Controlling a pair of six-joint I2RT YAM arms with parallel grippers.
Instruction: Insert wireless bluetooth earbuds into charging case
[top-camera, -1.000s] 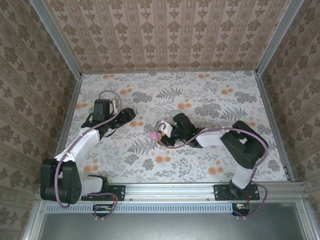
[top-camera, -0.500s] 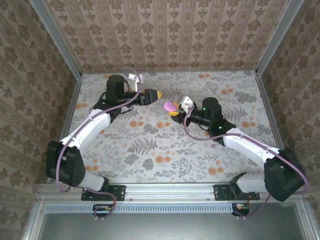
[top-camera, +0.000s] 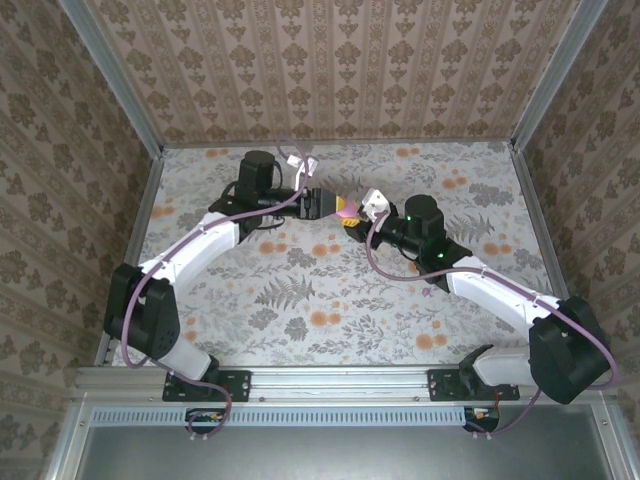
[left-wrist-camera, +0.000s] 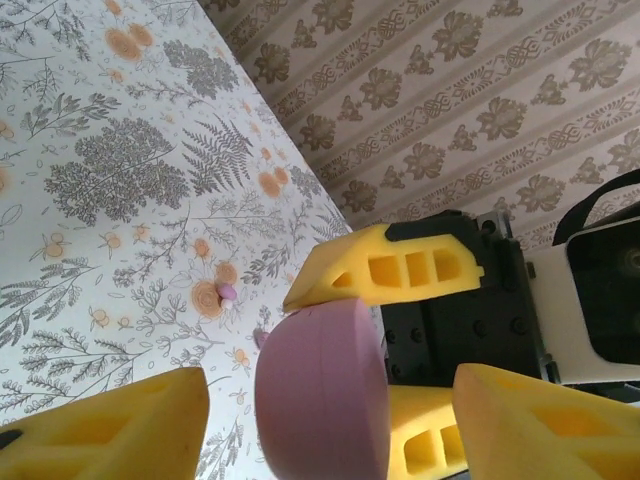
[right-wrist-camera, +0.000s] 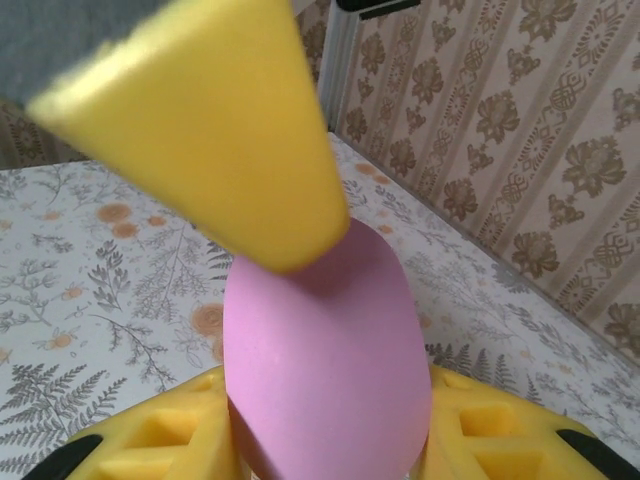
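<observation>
- The right gripper (top-camera: 350, 217) clamps the pink charging case (top-camera: 343, 211) above the floral table (top-camera: 330, 300).
- In the right wrist view, the charging case (right-wrist-camera: 325, 360) stands wedged between the right gripper's (right-wrist-camera: 328, 392) two yellow foam fingers (right-wrist-camera: 150, 440), one pressed against each of its sides.
- The case's lid looks closed; no seam or opening can be made out.
- The left gripper (top-camera: 323, 203) meets the case from the opposite side, fingertip to fingertip with the right gripper.
- In the left wrist view, the left gripper (left-wrist-camera: 330, 385) has its yellow fingers (left-wrist-camera: 110, 430) spread wide, one on each side of the charging case (left-wrist-camera: 320, 390), with a gap showing on either side, so its jaws stand apart and grip nothing.
- In the right wrist view, one left finger (right-wrist-camera: 200, 120) crosses in front of the case's upper end; whether it touches the case cannot be told.
- A small pink piece (left-wrist-camera: 228, 292) lies on the table beyond the left fingers, well apart from the case; it is too small to identify.
</observation>
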